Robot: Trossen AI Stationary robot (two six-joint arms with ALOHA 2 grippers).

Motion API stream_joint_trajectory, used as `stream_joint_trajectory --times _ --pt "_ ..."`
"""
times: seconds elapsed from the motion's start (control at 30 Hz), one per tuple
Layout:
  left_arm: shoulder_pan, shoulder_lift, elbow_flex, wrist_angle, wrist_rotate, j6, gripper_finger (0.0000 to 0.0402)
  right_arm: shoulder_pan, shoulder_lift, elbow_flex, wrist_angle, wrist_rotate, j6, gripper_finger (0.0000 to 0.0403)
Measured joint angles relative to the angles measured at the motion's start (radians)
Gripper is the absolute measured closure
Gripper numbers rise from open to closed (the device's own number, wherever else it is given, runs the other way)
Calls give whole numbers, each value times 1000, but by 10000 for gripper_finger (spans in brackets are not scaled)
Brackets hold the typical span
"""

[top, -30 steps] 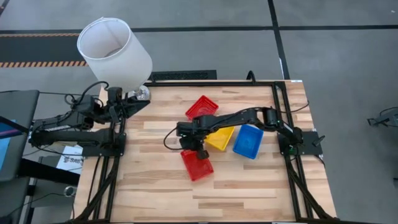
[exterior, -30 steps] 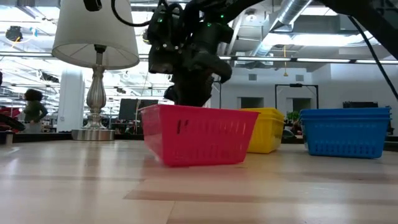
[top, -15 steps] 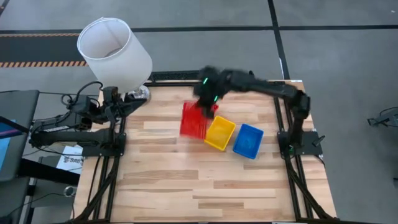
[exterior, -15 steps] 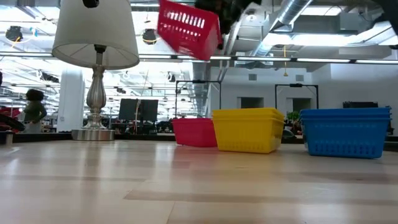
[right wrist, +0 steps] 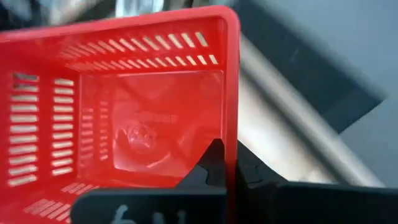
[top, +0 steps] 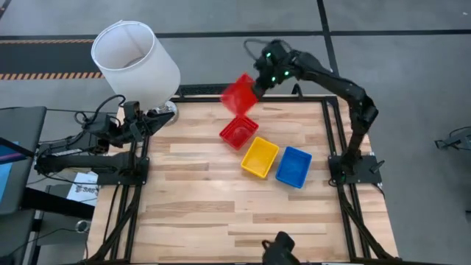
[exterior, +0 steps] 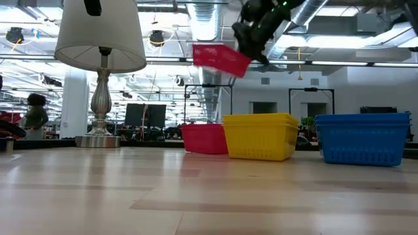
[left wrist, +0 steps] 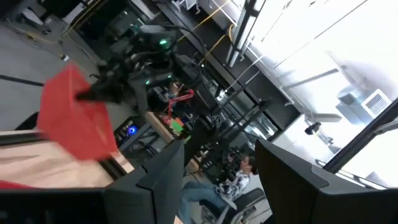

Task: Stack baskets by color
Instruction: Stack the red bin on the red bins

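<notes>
Red plastic mesh marks the basket [top: 239, 93] that the right gripper [top: 259, 82] holds in the air above the far edge of the counter [top: 191, 213], tilted, with its fingers [right wrist: 214, 163] pinched tight on one side wall. Just below and nearer, a second red basket [top: 238, 131] sits on the counter. Right of it and a little nearer stands a yellow basket [top: 260, 157], and a blue basket [top: 294, 166] stands just right of the yellow one; the low view shows layered rims on the yellow and blue ones. The left gripper [top: 144, 121] waits at the counter's far-left corner, beside the base of a lamp with a white lampshade [top: 134, 61]; its fingers [left wrist: 163, 180] stand apart with nothing between them. A person [exterior: 34, 116] shows far off in the room behind.
</notes>
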Motion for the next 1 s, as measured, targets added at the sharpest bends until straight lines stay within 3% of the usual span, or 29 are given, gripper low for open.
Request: stream_joint_trajectory --times 0.17,0.37,0.83,1.0 --pt "0 6 0 -4 -18 -8 216 -10 91 -51 -15 -90 6 398" --pt "0 6 0 -10 -19 -10 216 35 134 -143 19 -111 0 398" --pt "0 6 0 -12 -45 -10 216 62 132 -349 298 -99 4 396" --pt "0 6 0 -30 -51 -10 216 74 133 -387 316 -87 4 396"
